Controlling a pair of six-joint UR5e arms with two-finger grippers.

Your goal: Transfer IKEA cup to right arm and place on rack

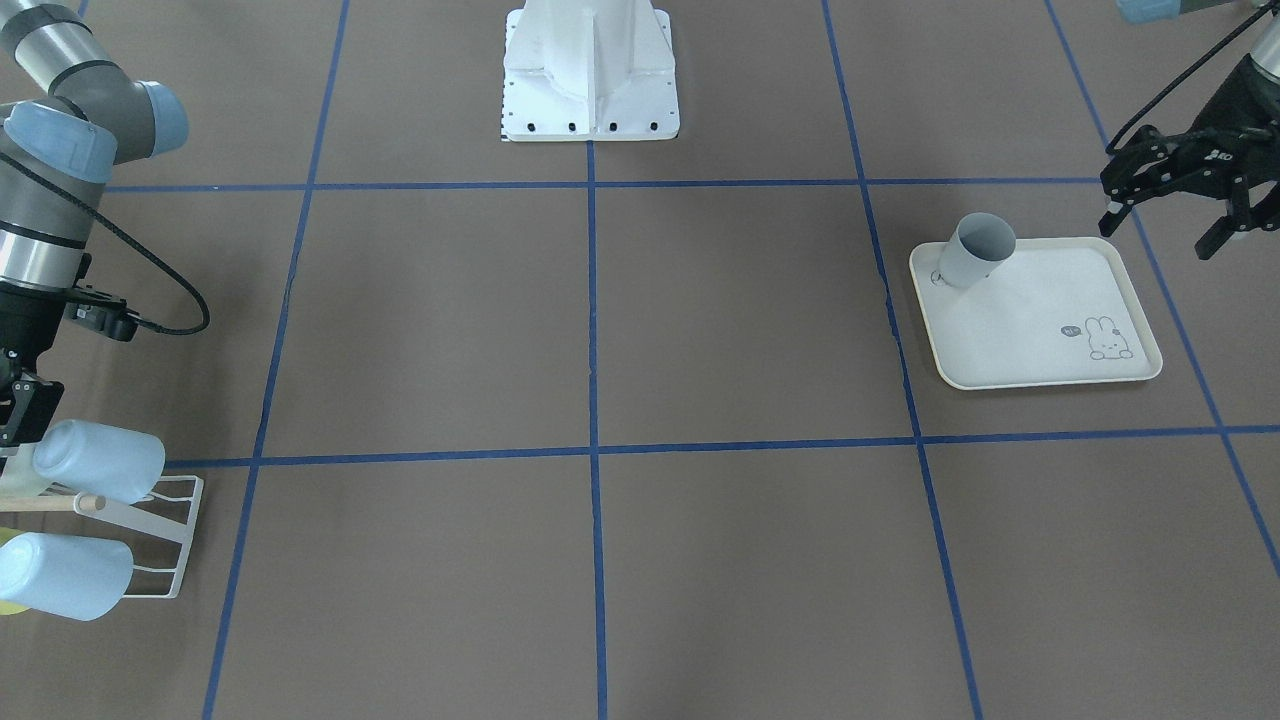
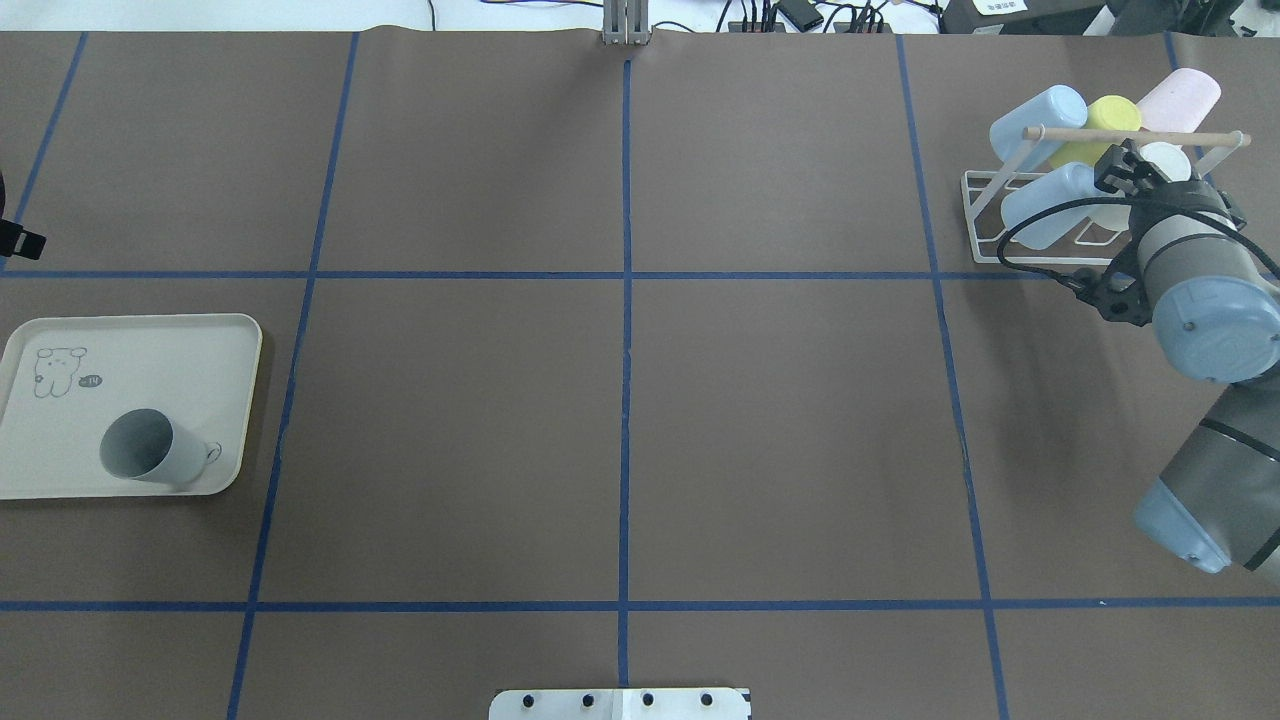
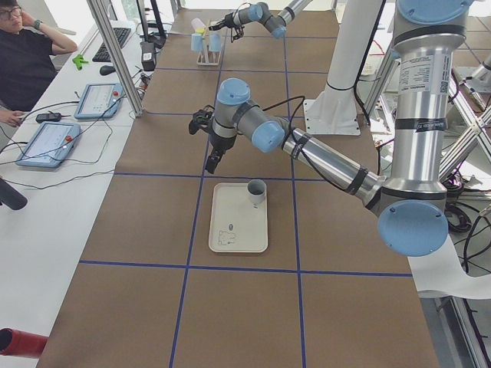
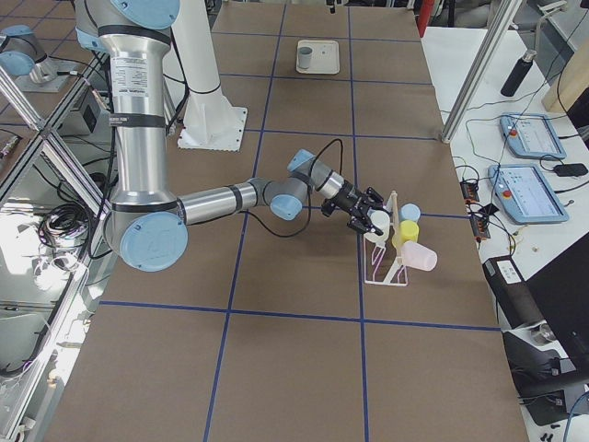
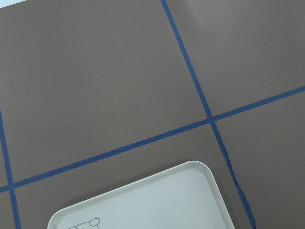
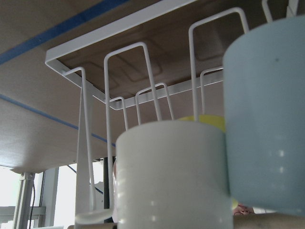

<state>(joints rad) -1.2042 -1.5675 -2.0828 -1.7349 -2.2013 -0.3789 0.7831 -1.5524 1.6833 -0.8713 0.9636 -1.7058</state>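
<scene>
**IKEA cup** (image 1: 978, 250): a grey cup, upright with its mouth up. It stands on the cream rabbit-print tray (image 1: 1030, 320), in the tray corner nearest the robot and the middle of the tabletop (image 2: 620, 420). The rabbit drawing lies at the opposite end of the tray. Nothing touches the cup.

**Left claw** (image 1: 1155, 240): held in the air near the tray and apart from the cup. Its fingers are spread wide with nothing between them. The left wrist view shows only one tray edge with its two rounded corners, part of the rabbit drawing, brown tabletop and crossing blue tape lines (image 5: 190, 76).

**Rack** (image 2: 985, 215): a small white wire rack with a light wooden rod (image 2: 1130, 133). It stands well apart from the tray, at the far end of the tabletop on the robot's right. It carries two light blue cups (image 2: 1040, 110), a yellow cup (image 2: 1100, 125), a pink cup (image 2: 1180, 100) and a white cup (image 2: 1165, 160), all tilted on the prongs.

**Right claw** (image 4: 371, 218): at the rack, close against the white cup. The right wrist view is filled by that cup, a blue one and the wire loops. The fingers stand well apart, but whether they grip the white cup cannot be told.

**Surroundings**: the robot's white base (image 1: 590, 80) sits at the tabletop's edge, midway between tray and rack. A person (image 3: 23, 54) sits at a side desk.
</scene>
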